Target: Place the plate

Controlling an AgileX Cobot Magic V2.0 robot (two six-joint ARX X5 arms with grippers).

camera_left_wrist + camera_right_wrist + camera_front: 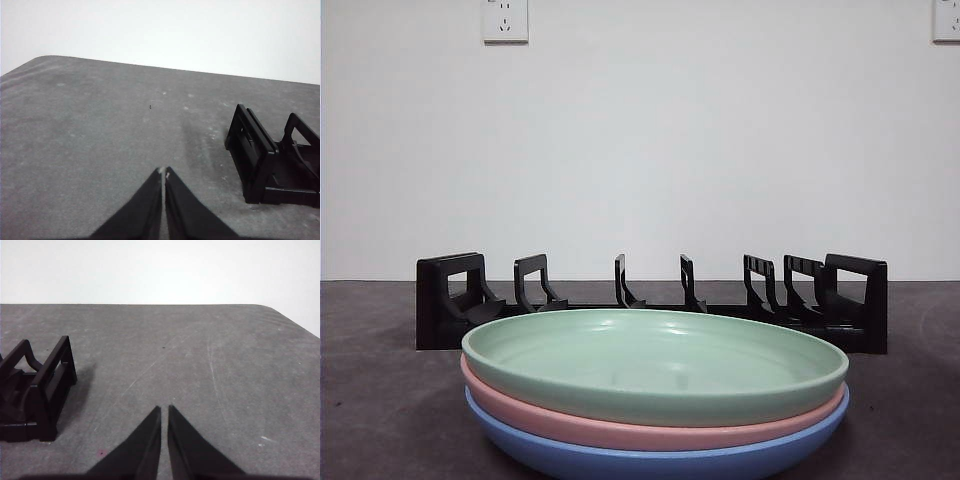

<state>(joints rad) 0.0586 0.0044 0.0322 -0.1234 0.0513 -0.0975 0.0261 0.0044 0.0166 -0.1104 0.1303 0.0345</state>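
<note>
Both end effectors wait away from the plates, and we see neither in the front view. Our left end effector (164,173) hangs over bare desk (90,130) with its two black jaws pressed together, the tips meeting with only a hairline between them and nothing held. One end of the black rack (265,160) stands just off to the side of it, apart from the jaws. Our right end effector (164,410) is in the same posture over the desk beyond the rack's other end: its jaws are drawn nearly together, a thin slit showing between them, and they grip nothing. That end of the rack stands near it, not touching.

We find the plates stacked on the desk directly in front of the rack, on the camera's side of it. A green plate (655,365) lies on top, nested in a pink plate (620,430), which in turn sits in a blue plate (650,462) at the bottom. The upper two tilt slightly down to the right, all three rims lined up closely. Behind the stack, the rack stretches across the desk with its upright dividers standing in a row, and every slot we can see holds no plate. A white wall (640,140) rises behind the rack, with a socket (505,20) high up on it.
</note>
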